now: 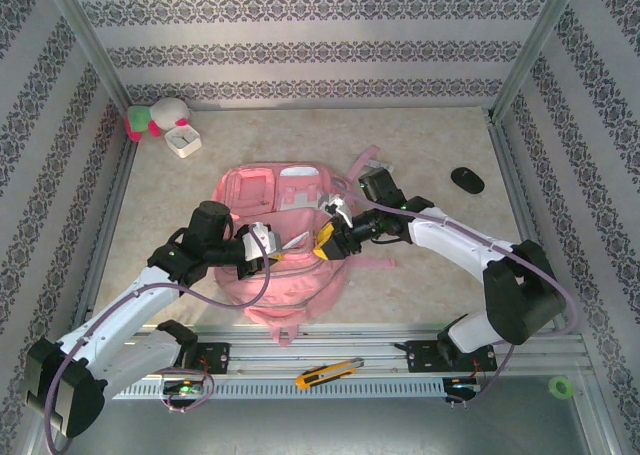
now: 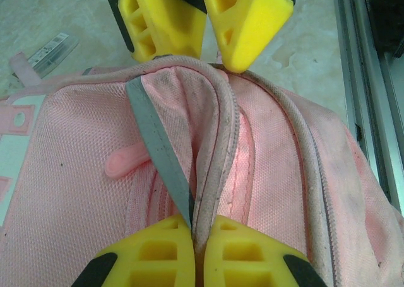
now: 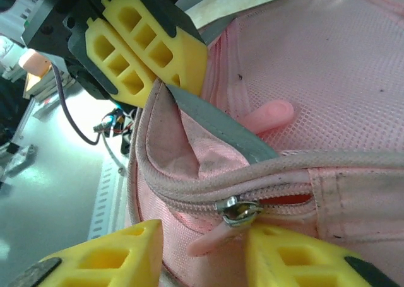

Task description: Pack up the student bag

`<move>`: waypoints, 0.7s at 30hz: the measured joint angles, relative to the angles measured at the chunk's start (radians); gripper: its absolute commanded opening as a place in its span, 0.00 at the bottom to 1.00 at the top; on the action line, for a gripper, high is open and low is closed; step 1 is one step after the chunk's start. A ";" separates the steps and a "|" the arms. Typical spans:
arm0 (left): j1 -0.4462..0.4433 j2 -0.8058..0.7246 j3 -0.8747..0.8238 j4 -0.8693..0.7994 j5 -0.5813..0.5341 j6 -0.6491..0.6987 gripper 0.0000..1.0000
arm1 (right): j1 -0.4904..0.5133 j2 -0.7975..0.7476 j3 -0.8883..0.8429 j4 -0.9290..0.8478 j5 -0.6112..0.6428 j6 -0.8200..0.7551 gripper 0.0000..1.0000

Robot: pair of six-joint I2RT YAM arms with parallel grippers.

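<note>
Student bag [image 1: 300, 275], a large soft pink fabric backpack, lies mid-table, its near edge reaching the aluminium rail [image 1: 380, 333]. Left gripper [image 2: 201, 227] fingers are clamped together on the grey-trimmed opening edge [image 2: 158, 148]. Right gripper [image 3: 202, 236] fingers stand apart, straddling the metal zip slider [image 3: 238, 211]. Beige tabletop [image 1: 440, 265] lies open to the bag's right.

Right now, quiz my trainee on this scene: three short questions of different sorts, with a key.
1. True or false: the left hand is shut on a fold of the student bag.
2. What hangs between the right hand's open fingers? A) a pink zipper pull B) a pen C) a book
3. Fill in: the black mouse lies on the table to the robot's ____ of the bag.
Key: 1 true; 2 A; 3 right.
</note>
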 measured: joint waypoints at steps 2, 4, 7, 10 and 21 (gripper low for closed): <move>0.000 0.001 0.000 0.000 0.000 0.000 0.00 | -0.001 0.015 0.005 0.013 -0.008 0.025 0.41; 0.000 0.002 0.000 0.000 0.000 0.002 0.00 | -0.012 0.039 0.007 0.030 -0.030 0.050 0.37; 0.000 0.002 0.000 0.000 -0.003 0.003 0.00 | -0.027 0.068 0.007 0.047 -0.075 0.081 0.29; 0.000 0.002 0.000 0.000 -0.004 0.003 0.00 | -0.033 0.068 0.006 0.060 -0.098 0.103 0.20; -0.001 0.011 0.000 0.010 -0.026 0.002 0.00 | -0.017 -0.029 -0.080 0.167 -0.063 0.246 0.00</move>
